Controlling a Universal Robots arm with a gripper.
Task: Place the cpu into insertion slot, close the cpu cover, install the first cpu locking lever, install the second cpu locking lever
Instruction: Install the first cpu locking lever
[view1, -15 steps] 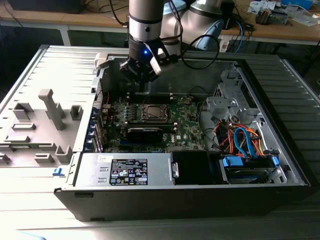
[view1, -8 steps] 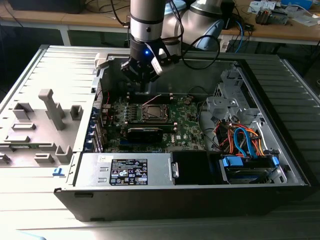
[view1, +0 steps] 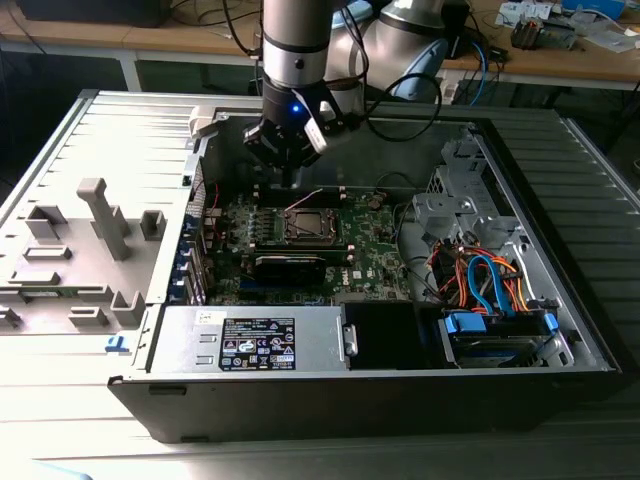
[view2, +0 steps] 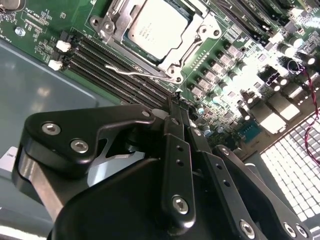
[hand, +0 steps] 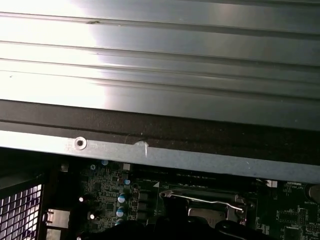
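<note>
Inside the open grey computer case (view1: 560, 300), the black gripper (view2: 175, 107) hung pinched together, grasping nothing, near the small silvery square cpu (view2: 156, 27) sat in the metal-rimmed insertion slot (view2: 172, 65), its faint print unreadable.

In the second wrist view, the picture's edge cuts off the insertion slot (view2: 150, 37). In the first wrist view, the cpu cover (hand: 210, 210) is partly hidden behind dark gripper parts. In the exterior view, the cpu (view1: 308, 222) is small but visible.
</note>
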